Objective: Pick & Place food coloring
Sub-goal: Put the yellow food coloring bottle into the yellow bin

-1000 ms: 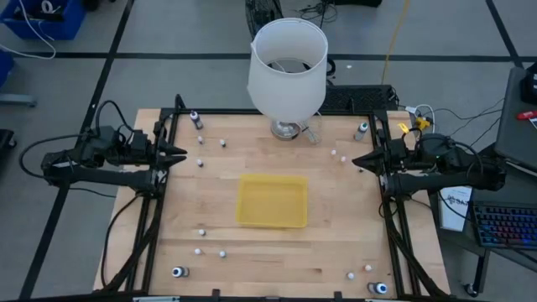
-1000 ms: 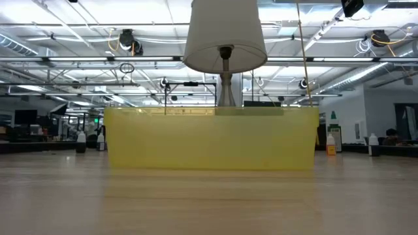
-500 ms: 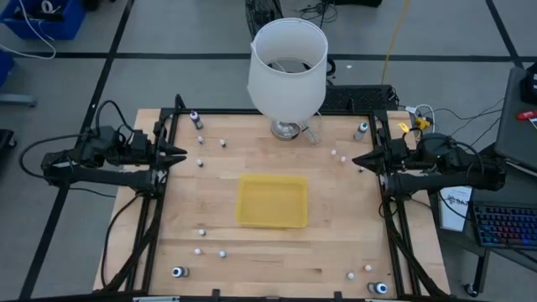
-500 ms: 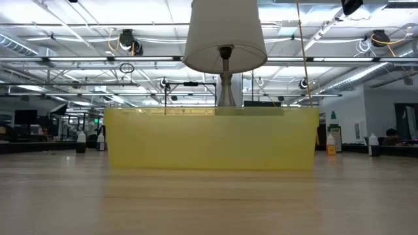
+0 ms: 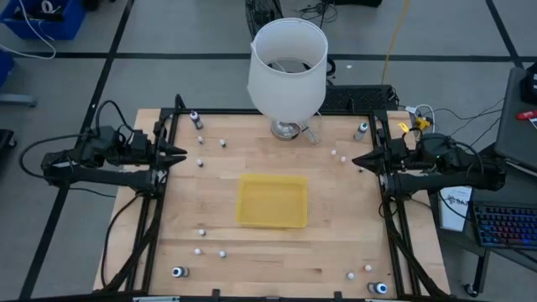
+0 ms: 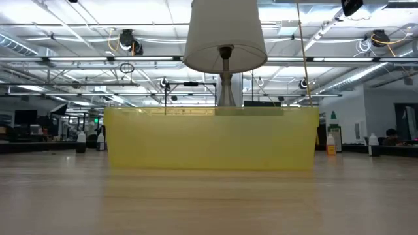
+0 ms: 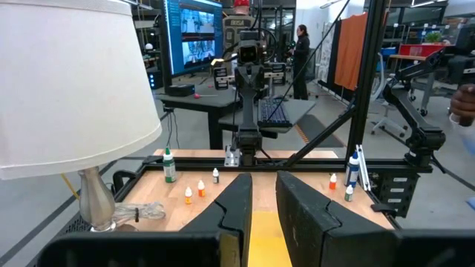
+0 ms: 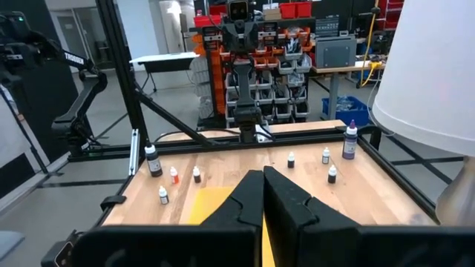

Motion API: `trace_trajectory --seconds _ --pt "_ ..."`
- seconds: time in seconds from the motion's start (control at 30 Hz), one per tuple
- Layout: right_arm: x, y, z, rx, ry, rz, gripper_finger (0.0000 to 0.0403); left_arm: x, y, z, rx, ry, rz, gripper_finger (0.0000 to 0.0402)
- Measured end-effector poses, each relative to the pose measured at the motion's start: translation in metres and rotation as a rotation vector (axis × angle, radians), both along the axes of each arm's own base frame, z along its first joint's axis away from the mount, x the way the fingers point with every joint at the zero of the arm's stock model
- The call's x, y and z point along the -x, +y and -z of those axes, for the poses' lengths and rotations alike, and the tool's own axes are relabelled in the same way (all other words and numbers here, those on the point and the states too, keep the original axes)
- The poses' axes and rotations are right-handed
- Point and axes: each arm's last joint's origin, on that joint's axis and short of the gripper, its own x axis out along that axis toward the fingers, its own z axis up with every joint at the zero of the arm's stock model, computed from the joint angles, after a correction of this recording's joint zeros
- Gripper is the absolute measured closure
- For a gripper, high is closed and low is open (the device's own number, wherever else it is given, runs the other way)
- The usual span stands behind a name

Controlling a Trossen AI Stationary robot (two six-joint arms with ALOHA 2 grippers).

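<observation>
Several tiny food coloring bottles stand upright and scattered on the wooden table: near the far left corner (image 5: 195,118), at the far right (image 5: 362,128), along the near left (image 5: 202,232) and by the near right corner (image 5: 379,288). The wrist views show more of them (image 7: 200,188) (image 8: 332,174). A flat yellow tray (image 5: 271,200) lies in the table's middle. My left gripper (image 5: 180,154) hovers slightly open at the left edge, pointing level toward the tray. My right gripper (image 5: 357,161) hovers shut at the right edge, facing it. Neither touches anything.
A lamp with a big white shade (image 5: 287,67) stands on its metal base (image 5: 287,129) at the far middle of the table. A black frame (image 5: 159,210) runs along the table's sides. In the low view the tray's yellow wall (image 6: 209,140) hides what lies behind it.
</observation>
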Motion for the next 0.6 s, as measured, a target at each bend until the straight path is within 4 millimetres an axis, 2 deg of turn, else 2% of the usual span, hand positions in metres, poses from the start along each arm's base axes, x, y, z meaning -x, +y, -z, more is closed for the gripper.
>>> trace_trajectory --seconds 0.6 --pt "0.0001 0.0 0.001 0.017 0.01 -0.001 0.0403 0.0 0.0 -0.0001 0.0 0.0 0.0 0.0334"
